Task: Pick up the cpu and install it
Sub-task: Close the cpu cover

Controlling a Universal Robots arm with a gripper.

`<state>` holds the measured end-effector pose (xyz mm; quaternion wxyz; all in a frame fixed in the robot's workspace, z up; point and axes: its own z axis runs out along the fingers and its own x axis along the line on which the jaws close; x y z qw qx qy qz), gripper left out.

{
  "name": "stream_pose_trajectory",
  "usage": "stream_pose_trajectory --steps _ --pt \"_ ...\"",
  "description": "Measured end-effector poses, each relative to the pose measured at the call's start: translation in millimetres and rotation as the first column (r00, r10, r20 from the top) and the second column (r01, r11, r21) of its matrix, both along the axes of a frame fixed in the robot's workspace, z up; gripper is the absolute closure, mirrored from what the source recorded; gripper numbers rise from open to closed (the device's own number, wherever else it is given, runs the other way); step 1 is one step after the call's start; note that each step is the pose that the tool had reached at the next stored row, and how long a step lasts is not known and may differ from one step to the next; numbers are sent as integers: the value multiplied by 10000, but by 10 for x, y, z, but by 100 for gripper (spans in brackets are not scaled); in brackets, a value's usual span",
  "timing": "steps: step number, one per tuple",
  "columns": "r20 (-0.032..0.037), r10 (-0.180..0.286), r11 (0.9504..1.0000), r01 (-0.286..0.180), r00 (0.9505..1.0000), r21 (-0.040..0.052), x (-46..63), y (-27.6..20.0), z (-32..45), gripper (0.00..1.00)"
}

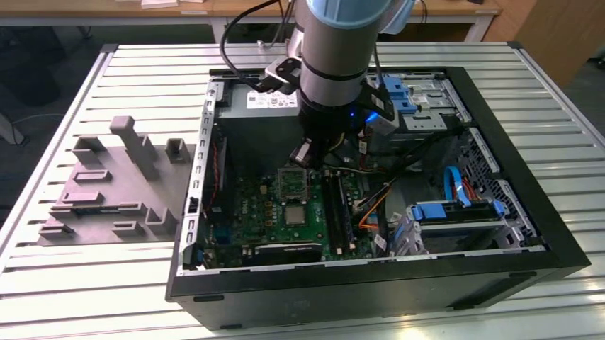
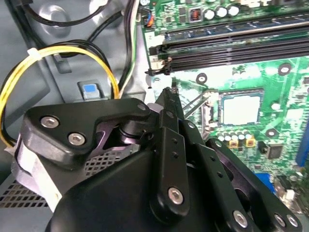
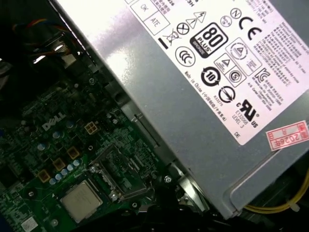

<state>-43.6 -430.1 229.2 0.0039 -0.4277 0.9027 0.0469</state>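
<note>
The cpu [image 1: 296, 214] is a small silvery square with a tan rim, lying flat in the socket on the green motherboard inside the open computer case [image 1: 529, 234]. Both wrist views show the cpu [image 2: 240, 109] [image 3: 81, 200]. Beside it stands the socket's open metal frame. My gripper [image 1: 312, 164] hangs from the arm just above the frame's far edge, a short way from the cpu. In the second wrist view the gripper [image 2: 167, 94] narrows to one closed tip with nothing seen in it, near a thin metal lever [image 2: 195, 104].
A big grey power supply [image 3: 193, 72] with a white label sits close behind the socket. Memory slots [image 2: 231, 48] run alongside, and yellow and black cables [image 2: 58, 53] loop near the case wall. Blue drive brackets [image 1: 454, 212] fill the exterior view's right. A grey fixture [image 1: 113, 184] lies outside the case.
</note>
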Motion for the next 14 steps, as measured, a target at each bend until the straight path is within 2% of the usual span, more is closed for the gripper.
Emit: stream_pose_trajectory --steps 3,5,14 --pt "-1 20 9999 -20 10000 -164 -7 3 30 89" --pt "-1 32 9997 -32 10000 -235 -13 3 52 89" --pt "0 40 9997 -40 10000 -253 -20 4 58 89"
